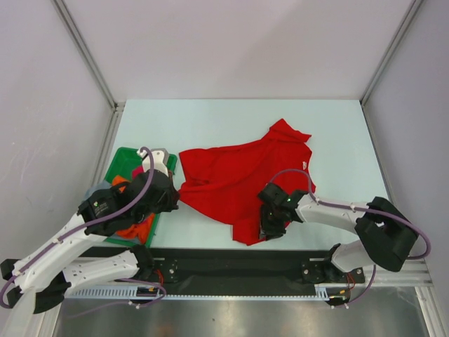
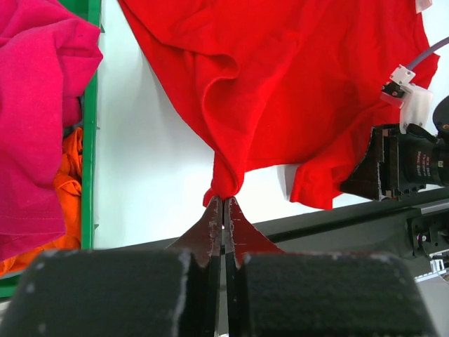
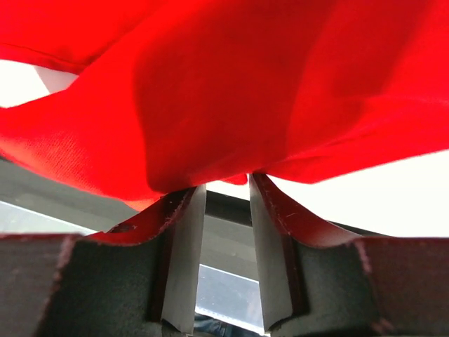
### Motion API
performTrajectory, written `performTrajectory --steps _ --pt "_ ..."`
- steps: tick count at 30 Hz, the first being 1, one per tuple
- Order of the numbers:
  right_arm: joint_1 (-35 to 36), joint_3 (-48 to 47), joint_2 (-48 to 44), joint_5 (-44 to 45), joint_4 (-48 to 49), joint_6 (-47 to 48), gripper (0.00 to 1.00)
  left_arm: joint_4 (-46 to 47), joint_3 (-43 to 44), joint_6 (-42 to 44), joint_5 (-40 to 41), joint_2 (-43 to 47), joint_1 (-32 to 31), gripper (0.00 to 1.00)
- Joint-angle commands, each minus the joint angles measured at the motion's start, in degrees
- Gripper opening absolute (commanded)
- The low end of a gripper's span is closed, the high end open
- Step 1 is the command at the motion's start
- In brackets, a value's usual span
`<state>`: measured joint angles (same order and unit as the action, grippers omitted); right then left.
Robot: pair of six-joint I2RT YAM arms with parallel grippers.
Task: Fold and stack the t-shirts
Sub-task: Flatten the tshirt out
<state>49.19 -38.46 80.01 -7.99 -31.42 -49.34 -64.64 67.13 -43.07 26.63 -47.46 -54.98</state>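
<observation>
Red t-shirt (image 1: 238, 175): I see it rumpled mid-desk (image 1: 337, 126), reaching the near edge.
Left claw (image 2: 223, 203): clamped on the shirt's left edge.
Right claw (image 3: 226, 184): jaws apart, red cloth draped across both tips.

The left arm (image 1: 105, 207) hides most of the green tray (image 1: 121, 156) and orange shirt (image 1: 135, 229). The pink shirt (image 2: 35, 105) runs off the side. The red shirt (image 3: 245, 84) covers the tips of the right gripper (image 3: 226, 184), but is not pinched yet.
</observation>
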Motion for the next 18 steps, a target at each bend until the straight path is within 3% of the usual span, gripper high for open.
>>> performTrajectory --steps 1,9,11,13,15,18 --pt "0.64 -0.04 4.1 2.89 3.12 1.18 0.36 0.22 1.24 -0.44 0.17 0.35 0.4 0.0" --pt "1.96 -0.39 5.16 6.49 -0.93 -0.32 0.26 -0.4 1.51 -0.96 0.79 0.88 0.49 0.0" --pt "1.35 -0.65 4.63 7.19 -1.62 -0.32 0.22 -0.49 1.33 -1.05 0.7 1.14 0.4 0.0" --pt "0.39 -2.05 3.32 7.2 -3.73 0.12 0.11 -0.57 1.51 -1.05 0.7 1.14 0.49 0.01" --pt "-0.14 -4.16 1.04 7.9 -9.25 1.08 0.0 -0.84 2.12 -1.05 0.79 1.14 0.4 0.0" --pt "-3.47 -10.57 -5.55 10.89 -19.97 2.93 0.0 -0.84 5.01 -0.53 1.05 0.71 0.49 0.0"
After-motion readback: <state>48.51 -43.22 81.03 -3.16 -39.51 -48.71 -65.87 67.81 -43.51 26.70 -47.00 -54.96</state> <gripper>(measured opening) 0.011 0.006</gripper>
